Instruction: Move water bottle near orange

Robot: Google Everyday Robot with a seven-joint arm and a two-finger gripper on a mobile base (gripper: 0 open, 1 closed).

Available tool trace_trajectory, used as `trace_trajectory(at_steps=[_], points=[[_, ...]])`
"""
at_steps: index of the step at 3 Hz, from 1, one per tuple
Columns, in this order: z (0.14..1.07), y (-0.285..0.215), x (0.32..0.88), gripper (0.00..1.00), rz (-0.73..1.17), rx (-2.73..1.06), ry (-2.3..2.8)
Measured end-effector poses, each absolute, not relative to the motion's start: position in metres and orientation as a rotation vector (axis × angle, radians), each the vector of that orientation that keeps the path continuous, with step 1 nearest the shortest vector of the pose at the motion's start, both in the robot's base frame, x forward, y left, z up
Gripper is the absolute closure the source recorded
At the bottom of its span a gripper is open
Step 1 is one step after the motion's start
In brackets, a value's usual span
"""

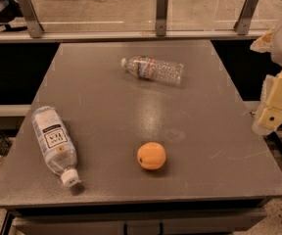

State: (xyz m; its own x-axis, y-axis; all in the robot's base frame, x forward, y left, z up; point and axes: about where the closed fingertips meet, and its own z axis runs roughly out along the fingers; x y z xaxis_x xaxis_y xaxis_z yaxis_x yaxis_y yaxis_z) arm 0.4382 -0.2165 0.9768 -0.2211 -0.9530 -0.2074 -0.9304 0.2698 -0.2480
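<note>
The water bottle is slim, clear and ribbed with a red-and-blue label band and a white cap. It lies on its side at the far middle of the grey table, cap to the left. The orange sits near the front middle of the table, well apart from the bottle. My gripper is at the right edge of the view, beside and above the table's right side, far from both. It holds nothing.
A fatter bottle with a large white label lies on its side at the front left, cap toward the front edge. A glass barrier with metal posts runs behind the table. Dark gaps flank the table.
</note>
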Motion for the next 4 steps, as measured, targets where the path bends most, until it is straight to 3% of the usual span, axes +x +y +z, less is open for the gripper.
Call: trace_trajectory(at_steps=[2,4], points=[[0.980,-0.207,0.468,0.00,-0.122,-1.731,2.204],[0.980,-0.176,0.587,0.00,-0.101,-1.712,2.115]])
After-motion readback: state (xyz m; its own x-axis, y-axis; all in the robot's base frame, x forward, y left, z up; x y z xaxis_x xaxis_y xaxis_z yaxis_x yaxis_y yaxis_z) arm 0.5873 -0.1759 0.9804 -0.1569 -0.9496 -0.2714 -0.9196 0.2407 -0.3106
